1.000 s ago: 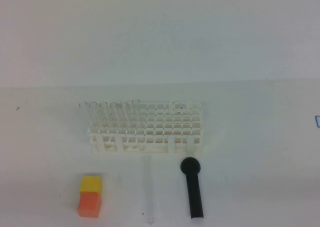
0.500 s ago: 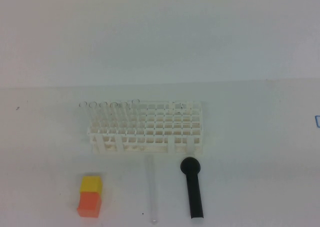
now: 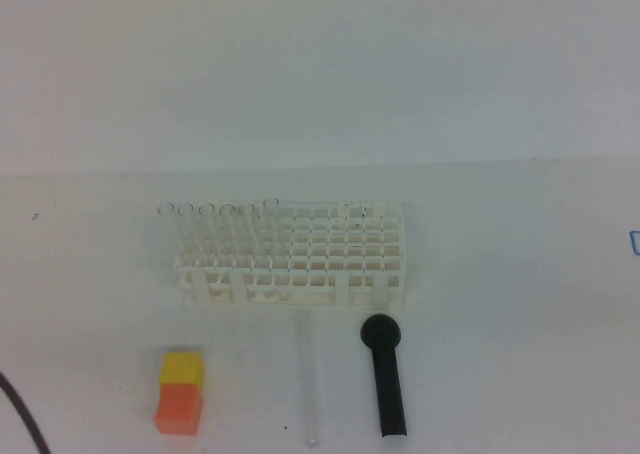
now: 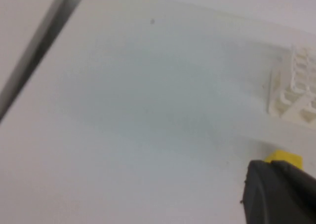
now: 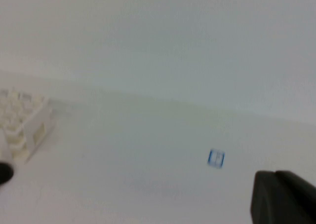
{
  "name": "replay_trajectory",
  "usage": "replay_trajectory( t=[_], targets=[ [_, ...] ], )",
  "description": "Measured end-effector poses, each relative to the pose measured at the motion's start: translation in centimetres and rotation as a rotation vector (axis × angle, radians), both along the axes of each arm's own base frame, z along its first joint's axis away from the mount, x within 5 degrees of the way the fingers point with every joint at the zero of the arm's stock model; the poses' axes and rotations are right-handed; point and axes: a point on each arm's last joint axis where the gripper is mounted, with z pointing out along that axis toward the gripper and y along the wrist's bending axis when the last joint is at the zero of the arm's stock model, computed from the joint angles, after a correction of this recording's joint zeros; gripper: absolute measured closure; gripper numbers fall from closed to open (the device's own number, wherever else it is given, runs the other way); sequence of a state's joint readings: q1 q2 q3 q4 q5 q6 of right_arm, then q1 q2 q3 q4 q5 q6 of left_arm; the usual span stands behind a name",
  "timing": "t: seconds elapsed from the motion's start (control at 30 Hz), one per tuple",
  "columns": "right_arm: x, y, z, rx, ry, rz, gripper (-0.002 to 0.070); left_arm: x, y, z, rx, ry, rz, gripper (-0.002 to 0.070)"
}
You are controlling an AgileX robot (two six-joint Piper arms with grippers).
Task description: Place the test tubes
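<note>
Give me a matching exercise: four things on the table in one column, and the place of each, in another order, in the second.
1 test tube rack
2 loose test tube
3 black tool
4 yellow-orange block

A front left of the table
B farthest from the robot
C lying between block and tool
D right of the loose tube

Pairs: 1-B, 2-C, 3-D, 4-A.

Left gripper is near the block; right gripper is off the rack's right.
</note>
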State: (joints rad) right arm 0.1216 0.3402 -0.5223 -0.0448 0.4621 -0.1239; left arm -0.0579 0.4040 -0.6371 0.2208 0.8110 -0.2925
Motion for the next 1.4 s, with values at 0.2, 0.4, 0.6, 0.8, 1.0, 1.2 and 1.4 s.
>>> replay_trajectory(
  t=[0.2,0.4,0.6,0.8,1.0,1.2,1.4],
  targets=[
    [3.2,0.9,-1.4,0.057,0.389,0.007,0.0678,2.2,-2.6,-1.8,-0.221,0.237,-0.165,0.0676],
    [4.1,1.7,-2.0,0.167,0.474,0.037,0.0678,6.0,-6.0,-3.6,-0.416,0.451,-0.473,0.0676],
    [3.8,2.0,-2.0,0.195,0.515,0.052,0.0678,9.3,-7.2,-4.7,-0.481,0.438,-0.58,0.0676],
    [3.7,2.0,-2.2,0.191,0.538,0.053,0.0678,11.0,-7.8,-5.7,-0.457,0.431,-0.573,0.0676],
    [3.7,2.0,-2.2,0.191,0.538,0.053,0.0678,11.1,-12.4,-6.5,-0.398,0.393,-0.67,0.0676],
    [3.6,2.0,-2.2,0.191,0.54,0.053,0.0678,11.3,-16.4,-8.6,-0.319,0.473,-0.65,0.0676],
    [3.6,2.0,-2.2,0.191,0.542,0.054,0.0678,13.6,-19.1,-9.9,-0.144,0.6,-0.632,0.0617]
  ],
)
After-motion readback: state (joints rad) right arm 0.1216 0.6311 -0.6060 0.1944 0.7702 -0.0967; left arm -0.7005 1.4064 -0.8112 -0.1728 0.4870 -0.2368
